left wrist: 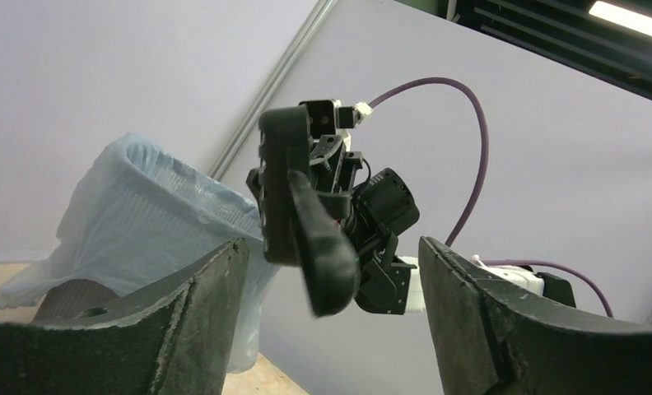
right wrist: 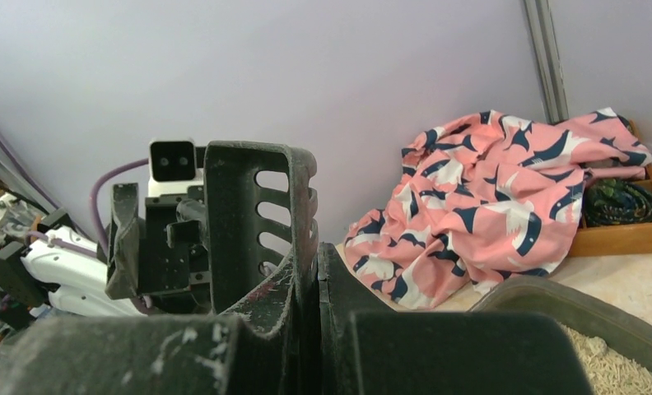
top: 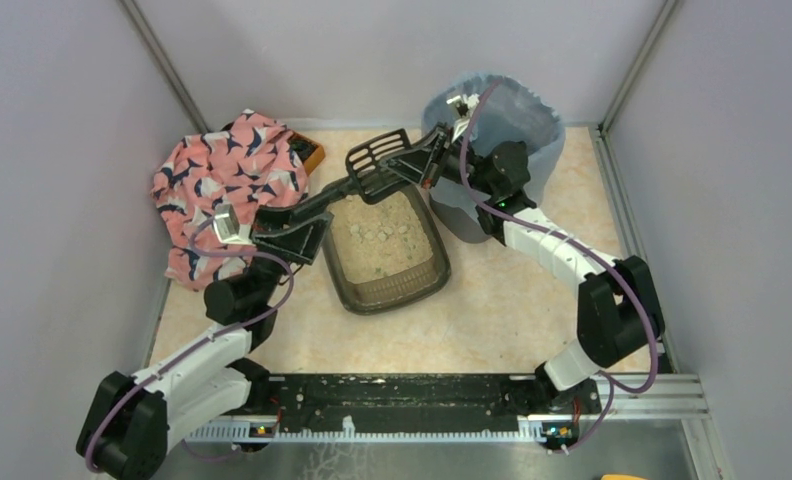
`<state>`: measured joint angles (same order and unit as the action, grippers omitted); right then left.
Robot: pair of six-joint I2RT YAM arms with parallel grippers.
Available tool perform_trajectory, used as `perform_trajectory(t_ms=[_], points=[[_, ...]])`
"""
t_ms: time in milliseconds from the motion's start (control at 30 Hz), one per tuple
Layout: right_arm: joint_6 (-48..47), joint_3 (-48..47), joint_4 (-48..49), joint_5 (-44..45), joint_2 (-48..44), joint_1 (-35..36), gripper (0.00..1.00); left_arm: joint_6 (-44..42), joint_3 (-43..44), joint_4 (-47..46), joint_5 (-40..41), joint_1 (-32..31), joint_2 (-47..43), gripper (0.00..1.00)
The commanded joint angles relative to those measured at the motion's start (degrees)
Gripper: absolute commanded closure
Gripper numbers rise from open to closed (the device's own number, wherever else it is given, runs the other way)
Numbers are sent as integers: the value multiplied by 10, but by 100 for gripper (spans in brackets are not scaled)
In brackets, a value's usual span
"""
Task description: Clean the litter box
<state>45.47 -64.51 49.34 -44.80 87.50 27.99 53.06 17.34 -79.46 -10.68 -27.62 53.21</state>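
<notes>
Jaws of the left gripper (left wrist: pixel 331 251) stand spread, untouching, either side of the black slotted plastic scoop's (top: pixel 377 155) handle. Right gripper (top: pixel 424 165) pinches the scoop's head. Dark grey-brown rectangular plastic litter box (top: pixel 387 298) lies beneath both.

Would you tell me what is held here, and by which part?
The right tool holds the scoop by its slotted head's rim; the left tool stands open around the handle.
</notes>
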Motion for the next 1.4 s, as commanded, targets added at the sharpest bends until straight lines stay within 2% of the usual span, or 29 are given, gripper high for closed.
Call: perform_trajectory(t_ms=[0,167,400,533,667,900,967,1167,1267,1333,1367], points=[[-24,0,5,7,-15,6,100,-32,30,6,20,0,-17,24],[-23,-1,8,6,-9,10,100,-45,41,31,20,0,-21,33],[-21,-7,13,2,-6,14,100,-37,31,23,16,-1,-12,41],[-21,-9,13,2,-6,18,100,-35,23,11,22,0,1,50],[-24,-8,9,2,-7,19,100,-33,20,5,29,-1,5,66],[-28,-6,5,-2,-11,20,100,-52,20,44,51,0,-24,87],[-27,-4,5,-2,-10,20,100,-60,23,61,56,0,-32,100],[-25,0,8,-6,-8,20,100,-80,31,93,65,0,-48,100],[-23,4,11,-9,-9,20,100,-98,54,159,66,-1,-59,100],[-22,5,14,-7,-10,20,80,-117,76,216,63,0,-58,100],[-22,5,13,-4,-12,20,75,-123,85,238,63,0,-58,100]])
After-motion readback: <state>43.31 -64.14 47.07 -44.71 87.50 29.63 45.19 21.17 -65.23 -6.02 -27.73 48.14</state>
